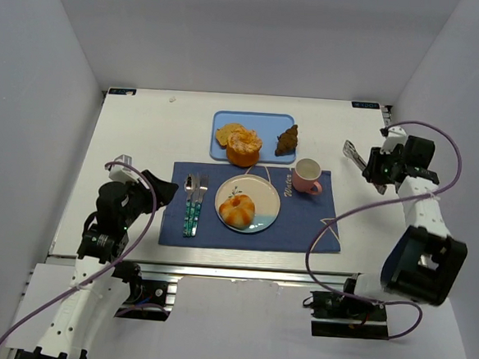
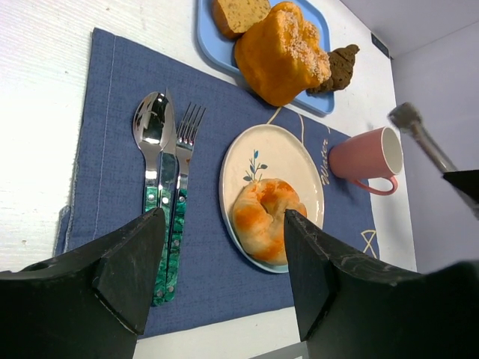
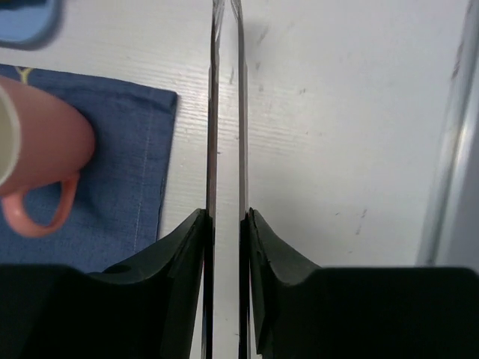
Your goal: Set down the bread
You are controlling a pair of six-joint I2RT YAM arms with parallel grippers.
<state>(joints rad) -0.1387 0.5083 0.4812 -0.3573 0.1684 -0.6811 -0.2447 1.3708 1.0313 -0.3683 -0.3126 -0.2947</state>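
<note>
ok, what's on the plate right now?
Only the bread, sitting toward the near-left of the plate. A leaf motif shows on the bare part; whatever lies under the bread is covered.

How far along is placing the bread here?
Looks done: the bread lies on the white plate on the blue placemat. In hand: the right end effector grips metal tongs, right of the pink cup and away from the plate; the left end effector is open and empty. Left: seemingly nothing but putting the tongs down.
</note>
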